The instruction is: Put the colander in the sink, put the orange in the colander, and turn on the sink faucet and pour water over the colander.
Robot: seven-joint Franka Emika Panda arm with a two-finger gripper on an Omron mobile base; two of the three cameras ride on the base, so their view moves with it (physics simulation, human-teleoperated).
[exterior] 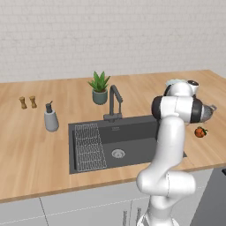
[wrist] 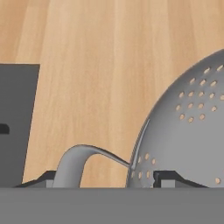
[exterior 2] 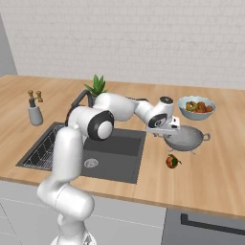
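Half-closed jaws, set across the near handle and rim of the colander (exterior 2: 187, 138), apparently gripping it there. Colander low over or on the counter (exterior 2: 215, 182), to the right of the sink (exterior 2: 122, 160), not yet inside. Orange (exterior 2: 172, 161) just in front of the colander, apart from it. Faucet (exterior: 115, 102) behind the sink, no stream visible.

Possible trouble from here:
- Gripping at one edge only, so probably tilting or slipping out when lifted, with the weight hanging far from the jaws.
- Brushing the orange on the way, then rolling towards the counter edge.
- Catching on the sink wall if carried too low.

Counted: one colander, one orange, one sink, one faucet, one fruit bowl (exterior 2: 196, 109), one plant (exterior: 99, 88), one soap bottle (exterior: 51, 119), two small shakers (exterior: 23, 102).
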